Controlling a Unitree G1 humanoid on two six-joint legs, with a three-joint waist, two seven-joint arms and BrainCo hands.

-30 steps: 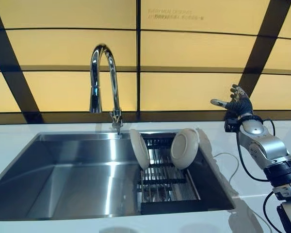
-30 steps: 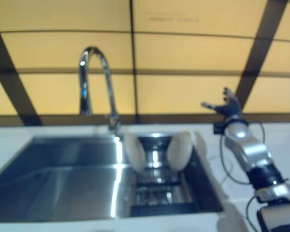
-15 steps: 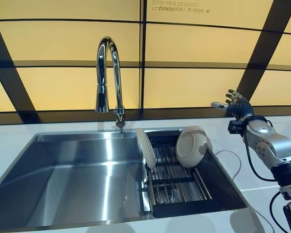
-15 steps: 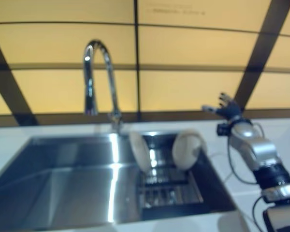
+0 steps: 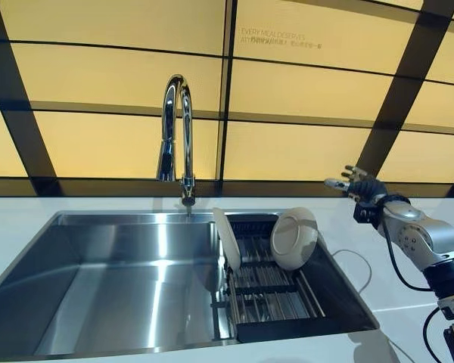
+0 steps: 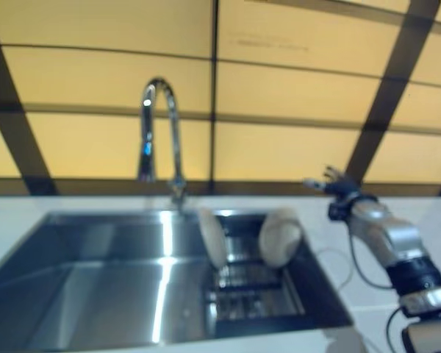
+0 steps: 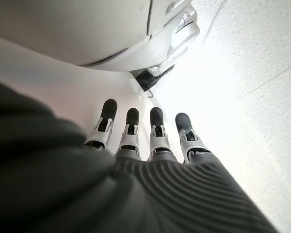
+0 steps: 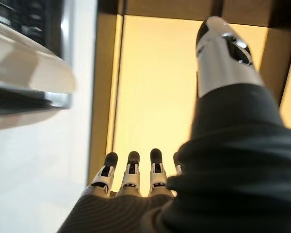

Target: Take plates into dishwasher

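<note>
Lower than a second ago, the right hand [image 5: 357, 186] hangs empty with fingers spread, right of the sink [image 5: 98, 280]; both plates [image 5: 293, 238] stand in the rack [image 5: 272, 299]; a careless reach could topple them; left wrist view: left hand [image 7: 150, 141] straight-fingered, holding nothing.

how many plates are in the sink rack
2: one plate stands on edge at the rack's left end, the other leans at its back right. None seems hidden.

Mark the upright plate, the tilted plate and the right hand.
upright plate [image 5: 225, 237], left eye view, on its rim face.
tilted plate [image 5: 293, 238], left eye view, middle of its underside.
right hand [image 5: 361, 185], left eye view, on its palm.
</note>
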